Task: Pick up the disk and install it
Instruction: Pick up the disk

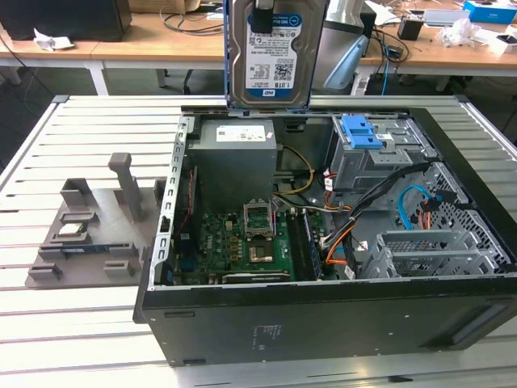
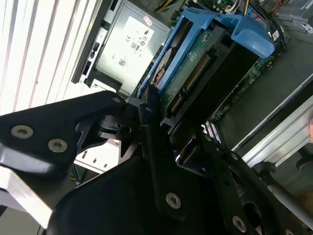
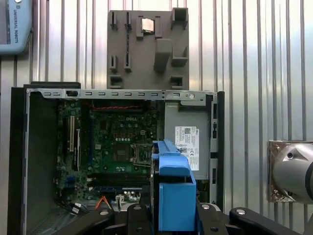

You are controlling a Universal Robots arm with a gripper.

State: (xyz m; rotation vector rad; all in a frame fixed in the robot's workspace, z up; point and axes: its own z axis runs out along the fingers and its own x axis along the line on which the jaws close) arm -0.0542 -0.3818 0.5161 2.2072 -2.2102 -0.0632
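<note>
Workbenches behind, exterior view shows label on disk.

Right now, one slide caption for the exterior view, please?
The gripper holds the disk upright above the open computer case.

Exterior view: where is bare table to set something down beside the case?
Bare table slats lie on the exterior view's left of the case: nearer the camera than the grey fixture, and beyond it. Inside the case, cables crowd the drive cage.
</note>
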